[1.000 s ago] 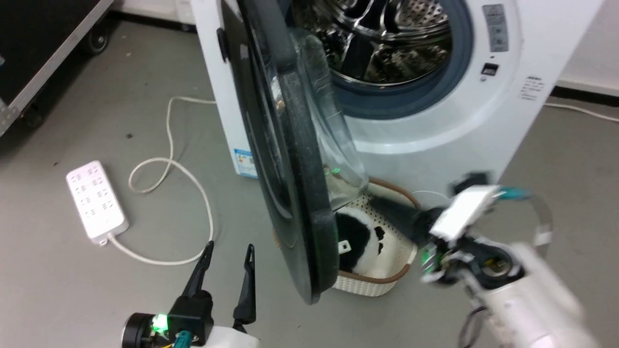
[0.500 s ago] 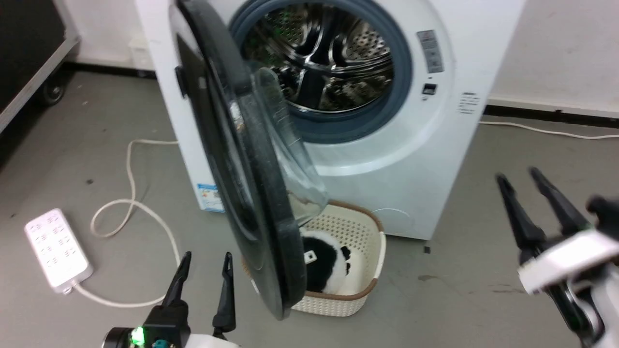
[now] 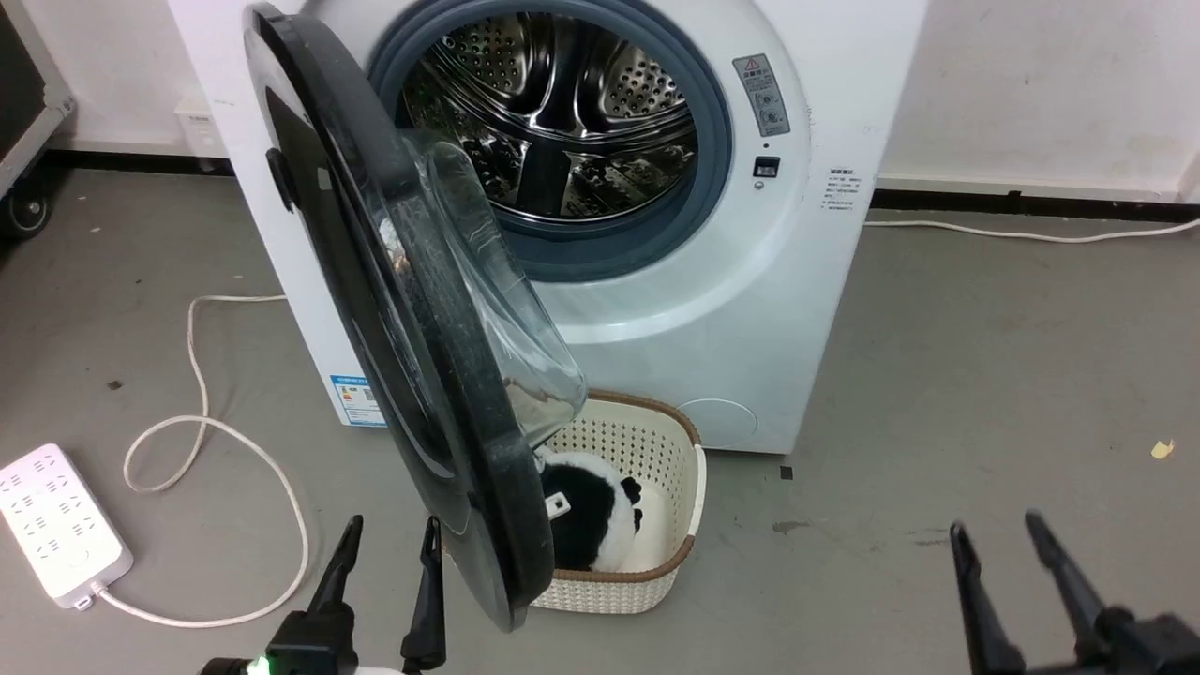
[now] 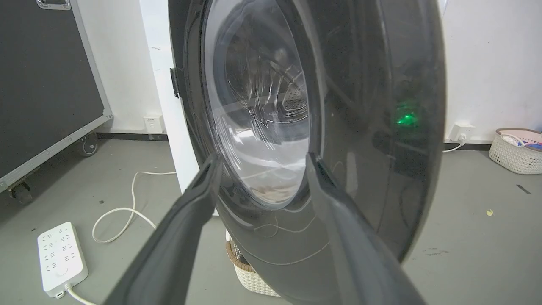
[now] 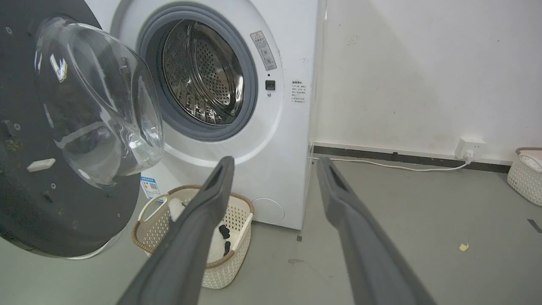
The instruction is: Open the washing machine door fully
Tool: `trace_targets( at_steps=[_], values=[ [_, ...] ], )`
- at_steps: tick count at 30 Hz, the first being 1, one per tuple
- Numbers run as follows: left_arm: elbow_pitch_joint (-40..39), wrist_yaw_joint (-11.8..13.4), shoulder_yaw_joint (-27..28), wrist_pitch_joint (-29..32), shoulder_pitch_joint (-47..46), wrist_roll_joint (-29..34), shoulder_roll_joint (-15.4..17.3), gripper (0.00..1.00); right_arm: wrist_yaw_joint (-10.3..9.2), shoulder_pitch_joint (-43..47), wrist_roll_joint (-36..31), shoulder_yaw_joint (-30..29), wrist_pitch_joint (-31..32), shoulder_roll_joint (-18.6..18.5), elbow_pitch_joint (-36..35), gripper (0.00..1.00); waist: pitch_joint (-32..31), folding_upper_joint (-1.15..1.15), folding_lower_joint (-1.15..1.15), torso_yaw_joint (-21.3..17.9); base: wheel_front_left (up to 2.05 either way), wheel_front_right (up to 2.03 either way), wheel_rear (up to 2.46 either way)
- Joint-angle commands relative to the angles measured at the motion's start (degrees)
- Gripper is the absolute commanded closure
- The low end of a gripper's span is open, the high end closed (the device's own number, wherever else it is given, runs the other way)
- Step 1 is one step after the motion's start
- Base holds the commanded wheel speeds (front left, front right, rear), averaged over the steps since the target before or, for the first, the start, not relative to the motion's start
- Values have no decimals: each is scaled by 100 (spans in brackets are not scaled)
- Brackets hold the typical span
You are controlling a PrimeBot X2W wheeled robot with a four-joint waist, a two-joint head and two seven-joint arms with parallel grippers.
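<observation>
Black-rimmed washing machine door (image 3: 450, 441) swung out from white washing machine (image 3: 797, 309), steel drum (image 3: 553, 112) exposed, left end effector (image 3: 394, 525) open near door's outer face, right end effector (image 3: 994, 525) open, empty, well apart.
</observation>
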Motion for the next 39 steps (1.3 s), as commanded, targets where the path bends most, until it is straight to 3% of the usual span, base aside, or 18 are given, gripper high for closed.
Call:
trace_targets(
  at_steps=[1,14,15,16,17,24,33,39],
  values=[
    [56,-37,-24,-30,38,-14,27,0,6,140,29,-19,3,60,35,0,5,0,0,-8,0,0,0],
    [249,-19,-63,-30,4,27,13,0,6,162,252,66,67,124,289,0,1,0,0,-20,0,0,0],
    [231,-26,-62,-30,2,26,12,22,6,161,264,67,66,124,295,0,-1,0,0,-18,0,0,0],
    [205,-34,-61,-30,-2,27,12,85,6,160,275,69,65,125,300,0,-3,0,0,-15,0,0,0],
    [175,-38,-61,-30,-5,34,13,100,6,158,284,72,62,125,305,0,-5,0,0,-13,0,0,0],
    [-323,72,192,-30,-90,-47,-20,100,6,117,329,81,42,125,317,0,5,0,0,6,0,0,0],
    [-1881,233,889,-30,-749,-255,-95,100,6,53,359,118,19,125,331,0,44,0,0,9,0,0,0],
    [-2708,177,825,-30,-1208,-225,-120,100,6,13,380,156,8,126,370,0,54,0,0,-37,0,0,0]
  ],
)
